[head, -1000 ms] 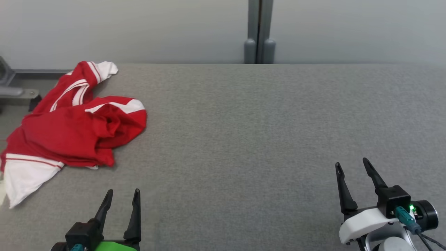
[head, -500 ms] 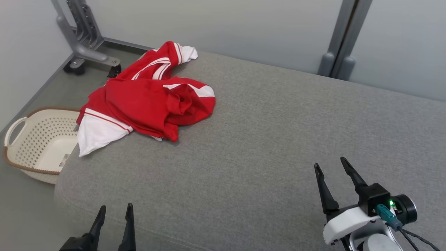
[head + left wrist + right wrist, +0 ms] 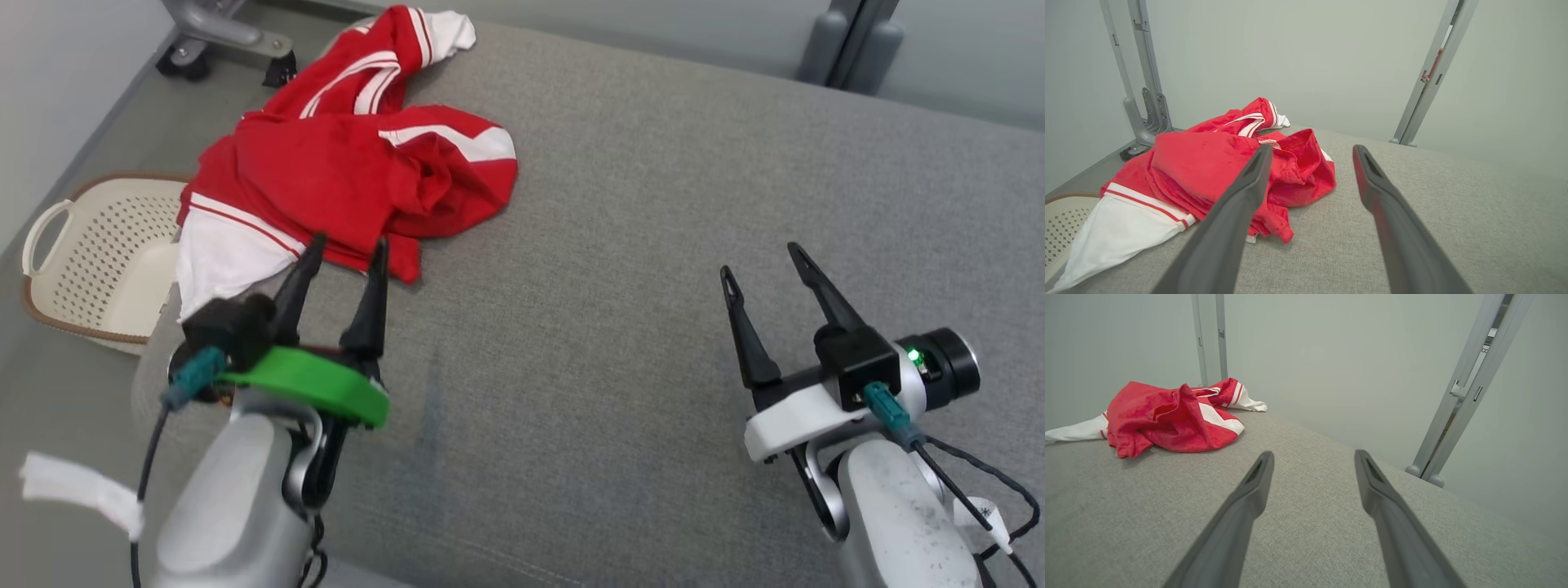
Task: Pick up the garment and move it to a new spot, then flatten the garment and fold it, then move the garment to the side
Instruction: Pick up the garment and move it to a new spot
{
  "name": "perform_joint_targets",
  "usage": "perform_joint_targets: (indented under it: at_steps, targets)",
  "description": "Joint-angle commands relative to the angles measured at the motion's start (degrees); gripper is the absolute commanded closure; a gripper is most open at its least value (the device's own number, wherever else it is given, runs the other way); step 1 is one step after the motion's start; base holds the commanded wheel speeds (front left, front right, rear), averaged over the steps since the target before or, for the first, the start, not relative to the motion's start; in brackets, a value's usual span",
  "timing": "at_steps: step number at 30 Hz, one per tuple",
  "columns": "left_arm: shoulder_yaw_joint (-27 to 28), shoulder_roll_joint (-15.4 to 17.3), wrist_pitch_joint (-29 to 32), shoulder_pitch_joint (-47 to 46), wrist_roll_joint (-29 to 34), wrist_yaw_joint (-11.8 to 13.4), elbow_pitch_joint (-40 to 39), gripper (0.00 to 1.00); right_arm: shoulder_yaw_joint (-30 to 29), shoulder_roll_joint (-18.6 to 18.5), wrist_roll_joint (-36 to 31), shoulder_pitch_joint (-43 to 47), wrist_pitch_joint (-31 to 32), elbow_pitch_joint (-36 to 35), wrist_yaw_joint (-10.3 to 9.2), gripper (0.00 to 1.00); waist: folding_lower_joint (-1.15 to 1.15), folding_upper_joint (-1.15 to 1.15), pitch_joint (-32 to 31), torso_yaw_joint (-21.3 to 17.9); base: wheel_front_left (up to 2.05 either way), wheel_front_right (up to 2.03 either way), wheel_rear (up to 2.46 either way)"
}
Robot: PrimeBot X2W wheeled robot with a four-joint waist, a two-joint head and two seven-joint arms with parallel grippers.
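Note:
A crumpled red garment (image 3: 343, 175) with white stripes and white panels lies in a heap at the far left corner of the grey padded table (image 3: 620, 269), one white end hanging over the left edge. My left gripper (image 3: 347, 242) is open, its fingertips just short of the garment's near edge, nothing between them. In the left wrist view the garment (image 3: 1208, 171) lies just ahead and left of the open left gripper (image 3: 1310, 149). My right gripper (image 3: 759, 260) is open over bare table, well right of the garment. The right wrist view has the garment (image 3: 1171, 418) far off to the left.
A cream perforated basket (image 3: 98, 253) with a brown rim sits on the floor past the table's left edge. A grey metal stand foot (image 3: 220, 37) is behind the garment, and a grey post (image 3: 849, 37) stands at the back right. A white tag (image 3: 77, 490) hangs by my left arm.
The head camera has turned left and down, shifting the whole picture. My left arm has risen and reached forward to the garment's near edge; the right gripper has also come further forward.

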Motion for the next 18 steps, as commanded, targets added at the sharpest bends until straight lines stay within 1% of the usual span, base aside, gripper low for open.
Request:
perform_joint_targets:
  at_steps: [1, 6, 9, 12, 14, 15, 18]
  targets:
    - [-1.3, 0.4, 0.0, -4.8, -3.5, -0.2, 2.1, 0.00, 0.0, -0.5, -0.7, -1.7, -0.2, -0.3, -0.08, 0.00, 0.00, 0.00, 14.2, -8.5, 0.00, 0.00, 0.00]
    - [-6.6, 4.1, 3.2, -18.8, -14.3, -0.2, 9.7, 0.00, 0.5, -0.6, -1.1, -4.4, -0.2, -0.7, -0.08, 0.00, 0.00, 0.00, 19.3, -10.7, 0.00, 0.00, 0.00]
    - [-8.7, 6.3, 5.6, -24.3, -17.5, -0.2, 14.1, 0.00, 1.2, -0.6, -1.0, -5.3, -0.2, -0.6, -0.08, 0.00, 0.00, 0.00, 20.6, -11.8, 0.00, 0.00, 0.00]
    - [-9.6, 6.4, 11.1, -27.8, -23.0, -0.2, 19.2, 0.00, 1.1, -0.6, -0.7, -5.9, -0.2, -0.8, -0.08, 0.00, 0.00, 0.00, 21.0, -12.9, 0.00, 0.00, 0.00]
    - [-9.9, 8.3, 13.3, -30.3, -23.6, -0.1, 23.5, 0.00, 1.4, -0.5, -0.6, -6.3, -0.2, -1.0, -0.08, 0.00, 0.00, 0.00, 21.0, -13.7, 0.00, 0.00, 0.00]
    - [-10.2, 8.7, 13.9, -31.0, -23.2, 0.1, 25.8, 0.00, 1.5, -0.5, -0.5, -6.4, -0.2, -1.2, -0.08, 0.00, 0.00, 0.00, 21.0, -14.1, 0.00, 0.00, 0.00]
    - [-11.2, 7.9, 16.8, -32.7, -22.8, 0.6, 32.7, 0.00, 1.7, -0.4, -0.3, -6.5, -0.2, -1.3, -0.08, 0.00, 0.00, 0.00, 20.8, -15.2, 0.00, 0.00, 0.00]
